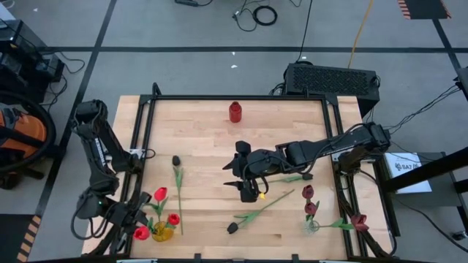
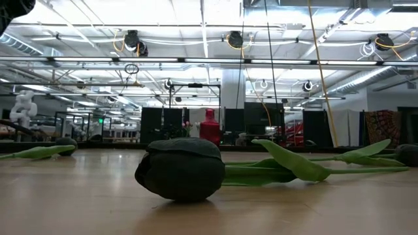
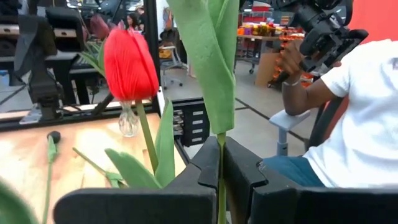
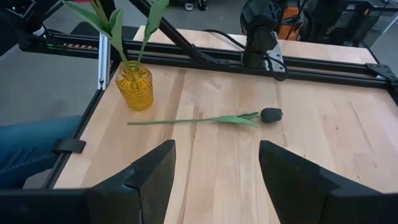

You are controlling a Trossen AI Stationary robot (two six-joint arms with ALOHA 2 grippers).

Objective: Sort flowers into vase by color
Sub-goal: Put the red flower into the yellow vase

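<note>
The left hand (image 1: 139, 219) sits at the near left corner of the counter (image 1: 212, 168), its fingers (image 3: 208, 168) pressed together on the thin green stem of a red tulip (image 1: 141, 233) that stands in the yellow vase (image 1: 162, 232). The right arm reaches in from the right rail to the middle of the counter, where the right hand (image 1: 252, 191) hovers with its fingers (image 4: 152, 168) part open and nothing between them.

Two more red tulips (image 1: 160, 194) stand in the yellow vase. A black tulip (image 1: 176, 162) lies left of centre, another black tulip (image 1: 233, 228) near the front edge. Maroon tulips (image 1: 308, 193) stand in a clear vase (image 1: 313, 226) at the right, one of them leaning out to the right. A red bottle (image 1: 235, 111) stands at the back. A person in a white shirt (image 3: 367, 118) sits beyond the front edge. Little writing is readable.
</note>
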